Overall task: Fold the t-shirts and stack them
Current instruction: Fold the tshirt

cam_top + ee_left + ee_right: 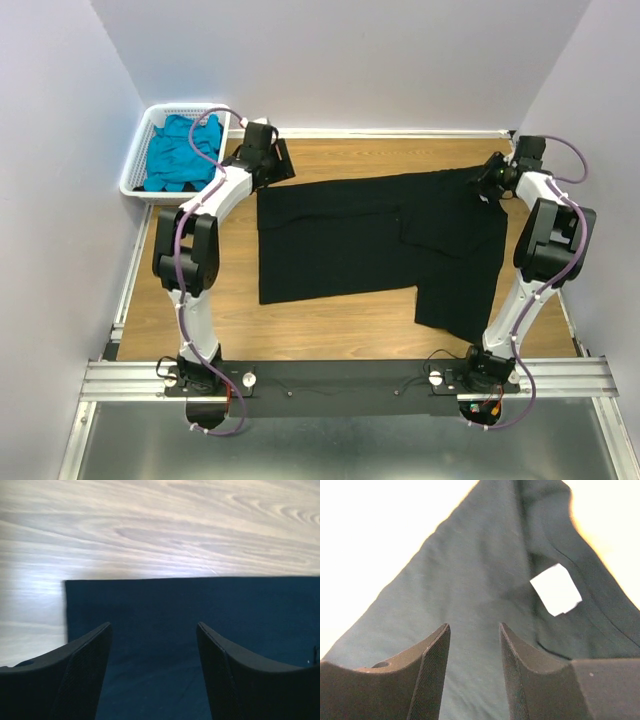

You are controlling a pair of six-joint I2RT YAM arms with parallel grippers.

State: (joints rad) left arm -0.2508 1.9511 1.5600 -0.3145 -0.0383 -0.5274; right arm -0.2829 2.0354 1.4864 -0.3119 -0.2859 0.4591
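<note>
A large black t-shirt [350, 240] lies spread flat on the wooden table, with one part hanging toward the near right. My left gripper [268, 168] hovers open over its far left corner. In the left wrist view that gripper [154, 627] has dark cloth [200, 605] between its spread fingers and bare wood beyond the cloth's edge. My right gripper [487, 185] is at the shirt's far right end. It [474, 627] stands open above the cloth [470, 570], near the white neck label [556, 589]. A teal-blue t-shirt [180, 150] lies crumpled in the basket.
The white slotted basket [135, 175] stands at the far left corner, just behind my left arm. Walls close in the table at the back and on both sides. Bare wood [330, 330] shows between the shirt and the arm bases.
</note>
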